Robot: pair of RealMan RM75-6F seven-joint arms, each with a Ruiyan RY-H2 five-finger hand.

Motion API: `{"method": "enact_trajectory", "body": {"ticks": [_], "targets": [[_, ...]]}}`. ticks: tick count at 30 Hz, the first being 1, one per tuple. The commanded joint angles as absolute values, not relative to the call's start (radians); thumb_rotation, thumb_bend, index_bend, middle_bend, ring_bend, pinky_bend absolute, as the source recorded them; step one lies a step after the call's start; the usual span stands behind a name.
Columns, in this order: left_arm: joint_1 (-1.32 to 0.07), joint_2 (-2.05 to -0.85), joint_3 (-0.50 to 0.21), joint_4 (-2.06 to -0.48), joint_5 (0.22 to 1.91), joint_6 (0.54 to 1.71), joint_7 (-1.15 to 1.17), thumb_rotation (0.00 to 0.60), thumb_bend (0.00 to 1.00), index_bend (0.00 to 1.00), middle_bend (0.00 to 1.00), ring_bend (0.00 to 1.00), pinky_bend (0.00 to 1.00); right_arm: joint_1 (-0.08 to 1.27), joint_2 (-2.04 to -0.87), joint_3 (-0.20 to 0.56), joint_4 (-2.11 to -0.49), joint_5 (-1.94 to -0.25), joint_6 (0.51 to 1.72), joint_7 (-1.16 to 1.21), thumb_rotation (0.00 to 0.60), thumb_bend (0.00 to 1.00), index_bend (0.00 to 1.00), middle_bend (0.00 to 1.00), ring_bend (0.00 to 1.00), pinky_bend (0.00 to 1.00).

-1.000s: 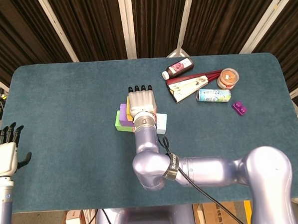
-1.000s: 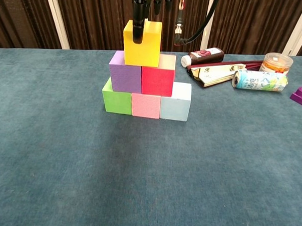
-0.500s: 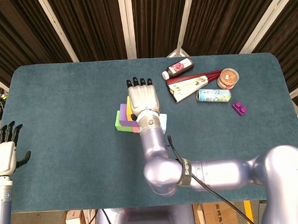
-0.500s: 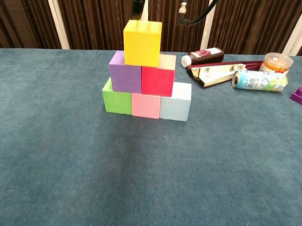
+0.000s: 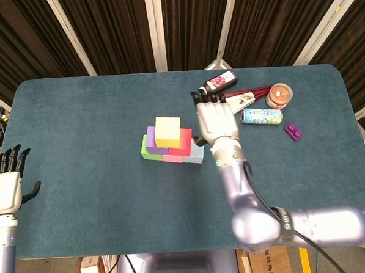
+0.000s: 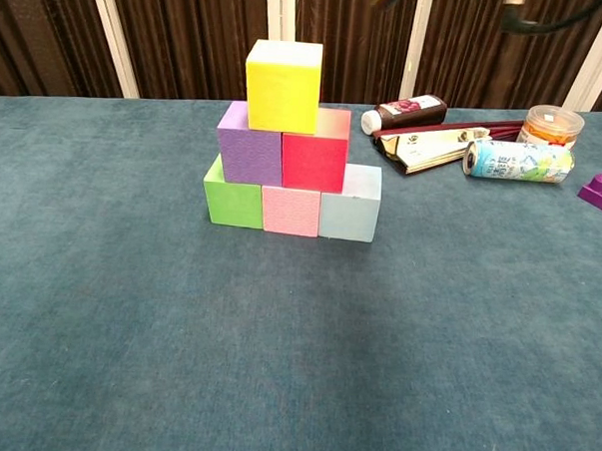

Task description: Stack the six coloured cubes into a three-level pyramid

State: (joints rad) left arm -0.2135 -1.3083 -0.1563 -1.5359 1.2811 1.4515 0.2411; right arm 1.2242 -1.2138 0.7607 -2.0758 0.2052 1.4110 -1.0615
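A three-level pyramid of cubes stands mid-table. The yellow cube point(image 6: 284, 72) point(image 5: 168, 131) tops the purple cube point(image 6: 250, 143) and red cube point(image 6: 315, 149). Under them sit the green cube point(image 6: 233, 196), pink cube point(image 6: 292, 210) and light blue cube point(image 6: 351, 203) in a row. My right hand point(image 5: 214, 122) hovers open to the right of the stack, fingers straight, touching nothing. My left hand point(image 5: 5, 184) is open at the table's left edge, far from the cubes.
At the back right lie a dark bottle point(image 5: 219, 82), a fan-like packet point(image 5: 233, 103), a printed can point(image 5: 261, 116), an orange-lidded jar point(image 5: 279, 95) and a purple brick point(image 5: 293, 131). The teal table point(image 5: 84, 135) ends near the left hand.
My right hand let go of the yellow cube, rose off the stack and swung to the right. The yellow cube stays on top. The left hand barely moved.
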Motion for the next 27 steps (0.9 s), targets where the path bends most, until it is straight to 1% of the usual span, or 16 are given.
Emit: {"method": "enact_trajectory", "body": {"ticks": [1, 5, 12, 17, 27], "targets": [[-0.213, -1.309, -0.157, -1.532, 1.286, 1.454, 0.232, 0.6, 0.37, 0.12, 0.0, 0.0, 0.0, 1.165, -1.164, 0.716, -2.134, 0.133, 1.406, -1.003, 0.6, 0.29, 0.0, 0.03, 0.0, 0.0], [-0.212, -1.309, -0.158, -1.526, 1.292, 1.453, 0.217, 0.6, 0.37, 0.12, 0.0, 0.0, 0.0, 1.106, -1.132, 0.669, -2.177, 0.049, 1.406, -0.941, 0.6, 0.29, 0.0, 0.03, 0.0, 0.0], [-0.21, -1.305, -0.156, -1.528, 1.305, 1.454, 0.2, 0.6, 0.37, 0.12, 0.0, 0.0, 0.0, 0.962, -1.065, 0.57, -2.247, -0.136, 1.366, -0.798, 0.6, 0.29, 0.0, 0.03, 0.0, 0.0], [-0.209, -1.307, -0.156, -1.528, 1.309, 1.457, 0.2, 0.6, 0.37, 0.12, 0.0, 0.0, 0.0, 0.884, -1.02, 0.507, -2.269, -0.251, 1.334, -0.724, 0.6, 0.29, 0.0, 0.03, 0.0, 0.0], [-0.209, -1.315, -0.154, -1.527, 1.315, 1.458, 0.207, 0.6, 0.37, 0.12, 0.0, 0.0, 0.0, 0.782, -0.993, 0.389, -2.316, -0.43, 1.36, -0.641, 0.6, 0.29, 0.0, 0.03, 0.0, 0.0]]}}
